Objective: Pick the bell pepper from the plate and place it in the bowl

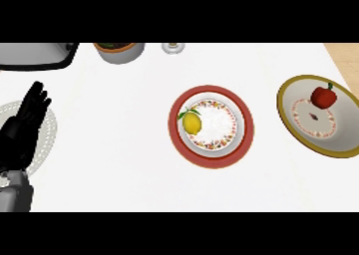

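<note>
Bell pepper, glossy red, sits in our gold-rimmed bowl; a lemon occupies the red plate. Our left hand is held open over the round white placemat.

Red bell pepper – upright – in olive-rimmed bowl.

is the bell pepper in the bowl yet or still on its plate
Already in: the red bell pepper sits inside the gold-rimmed bowl, near its upper edge.

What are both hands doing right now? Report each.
Left hand: open, fingers straight, resting at the view's left edge, holding nothing.
Right hand: not in view.
</note>
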Controlling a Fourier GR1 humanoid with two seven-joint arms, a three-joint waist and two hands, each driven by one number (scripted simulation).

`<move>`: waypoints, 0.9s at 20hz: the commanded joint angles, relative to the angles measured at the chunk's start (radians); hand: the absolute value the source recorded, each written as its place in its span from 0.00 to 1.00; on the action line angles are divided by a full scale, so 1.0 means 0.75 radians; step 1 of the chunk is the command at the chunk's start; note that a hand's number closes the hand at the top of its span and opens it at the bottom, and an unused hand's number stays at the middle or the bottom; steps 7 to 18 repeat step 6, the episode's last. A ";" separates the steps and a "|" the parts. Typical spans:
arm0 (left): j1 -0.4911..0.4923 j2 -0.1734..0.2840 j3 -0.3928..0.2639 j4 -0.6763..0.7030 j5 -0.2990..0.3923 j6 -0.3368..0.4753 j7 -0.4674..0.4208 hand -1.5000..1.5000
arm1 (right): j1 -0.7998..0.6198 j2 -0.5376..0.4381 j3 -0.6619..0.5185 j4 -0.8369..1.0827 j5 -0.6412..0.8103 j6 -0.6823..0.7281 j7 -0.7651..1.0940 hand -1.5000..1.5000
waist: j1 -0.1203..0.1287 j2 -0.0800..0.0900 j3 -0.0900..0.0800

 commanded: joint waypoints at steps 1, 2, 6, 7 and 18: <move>0.011 -0.031 -0.014 0.037 -0.041 0.031 -0.056 0.50 | 0.147 -0.061 -0.103 -0.009 -0.185 0.219 -0.017 0.00 | 0.008 0.004 0.001; 0.018 0.040 0.052 0.019 0.038 -0.050 -0.031 0.50 | 0.207 0.017 -0.098 -0.050 -0.178 0.208 -0.114 0.00 | 0.013 0.004 0.001; -0.050 -0.025 0.011 0.146 -0.029 0.006 -0.128 0.50 | 0.242 0.037 -0.097 -0.199 -0.294 0.247 -0.009 0.00 | 0.016 0.006 0.000; -0.050 -0.025 0.011 0.146 -0.029 0.006 -0.128 0.50 | 0.242 0.037 -0.097 -0.199 -0.294 0.247 -0.009 0.00 | 0.016 0.006 0.000; -0.050 -0.025 0.011 0.146 -0.029 0.006 -0.128 0.50 | 0.242 0.037 -0.097 -0.199 -0.294 0.247 -0.009 0.00 | 0.016 0.006 0.000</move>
